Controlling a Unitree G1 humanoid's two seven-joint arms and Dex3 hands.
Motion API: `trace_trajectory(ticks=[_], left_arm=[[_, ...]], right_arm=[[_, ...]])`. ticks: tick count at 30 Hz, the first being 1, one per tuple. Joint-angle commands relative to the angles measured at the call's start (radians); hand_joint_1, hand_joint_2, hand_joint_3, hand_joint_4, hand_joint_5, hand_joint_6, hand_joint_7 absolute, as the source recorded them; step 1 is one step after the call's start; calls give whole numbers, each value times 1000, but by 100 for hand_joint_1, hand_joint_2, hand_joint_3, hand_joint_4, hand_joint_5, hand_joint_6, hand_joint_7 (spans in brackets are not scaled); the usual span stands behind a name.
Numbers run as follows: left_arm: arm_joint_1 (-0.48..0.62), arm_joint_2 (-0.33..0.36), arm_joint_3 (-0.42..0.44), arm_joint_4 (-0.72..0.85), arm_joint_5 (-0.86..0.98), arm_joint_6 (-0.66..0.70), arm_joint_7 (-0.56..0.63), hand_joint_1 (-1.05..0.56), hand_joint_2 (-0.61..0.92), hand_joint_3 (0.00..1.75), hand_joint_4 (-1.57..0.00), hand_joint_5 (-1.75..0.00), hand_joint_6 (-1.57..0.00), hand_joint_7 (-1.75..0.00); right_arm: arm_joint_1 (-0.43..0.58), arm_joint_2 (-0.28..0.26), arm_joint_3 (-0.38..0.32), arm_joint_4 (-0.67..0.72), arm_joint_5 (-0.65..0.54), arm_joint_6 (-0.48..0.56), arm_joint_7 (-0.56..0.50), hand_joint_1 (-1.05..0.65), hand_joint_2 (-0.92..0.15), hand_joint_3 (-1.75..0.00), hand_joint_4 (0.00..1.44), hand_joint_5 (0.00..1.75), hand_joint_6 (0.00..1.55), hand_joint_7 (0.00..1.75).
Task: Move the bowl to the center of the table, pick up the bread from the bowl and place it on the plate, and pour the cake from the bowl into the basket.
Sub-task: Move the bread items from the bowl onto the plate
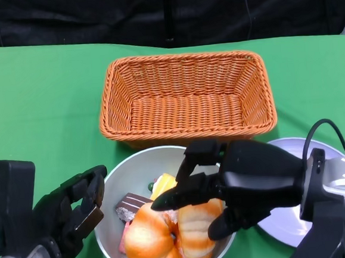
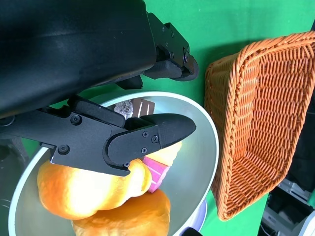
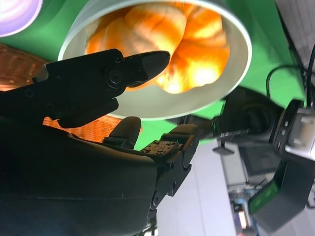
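A silver bowl [image 1: 123, 171] stands in front of me at the near table edge, just before the wicker basket [image 1: 182, 59]. An orange bread [image 1: 148, 238] and cake pieces, with a chocolate one [image 1: 133, 202] among them, lie in it. My right hand [image 1: 248, 183] hovers over the bowl with its fingers spread above the bread [image 3: 197, 44], which still lies in the bowl [image 3: 197, 101]. My left hand [image 1: 71, 211] hovers open at the bowl's left rim. In the left wrist view one finger [image 2: 147, 140] lies over the inside of the bowl [image 2: 197, 167], and the others stay outside it.
A pale plate [image 1: 276, 151] lies to the right of the bowl, partly under my right forearm. The basket [image 2: 266, 123] holds nothing. Green cloth covers the table, and a cable loops above my right wrist.
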Motion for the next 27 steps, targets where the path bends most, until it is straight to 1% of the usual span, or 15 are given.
trace_trajectory(ticks=[1, 7, 11, 16, 21, 27], left_arm=[[10, 19, 8, -13, 7, -21, -12, -58, 92, 70, -3, -78, -34, -1], [10, 18, 14, -6, 3, -27, -12, -58, 92, 70, -4, -75, -34, -1], [5, 14, 18, -4, 1, -24, -7, -57, 92, 70, -5, -76, -33, 0], [4, 9, 18, -6, 7, -21, 5, -58, 92, 69, -8, -79, -34, -1], [4, 15, 14, -3, 10, -25, -4, -57, 92, 70, -8, -80, -34, -1], [3, 18, 13, -4, 12, -23, -7, -58, 92, 71, -7, -79, -34, -1]], right_arm=[[-20, -15, 2, 7, -10, -11, 0, -49, -92, -4, 6, 99, 36, 19], [-19, -15, 0, 0, -7, -3, 7, -49, -91, -4, 5, 100, 36, 19], [-18, -28, -3, 9, 11, -15, 17, -51, -89, -3, 0, 105, 34, 21], [-17, -35, -4, 3, 3, -13, 20, -52, -88, -2, 0, 106, 33, 23], [-19, -48, -6, -2, -14, -21, 16, -52, -89, -2, 0, 106, 32, 24], [-17, -51, 3, 7, -12, -23, 20, -51, -89, -2, 0, 106, 31, 27]])
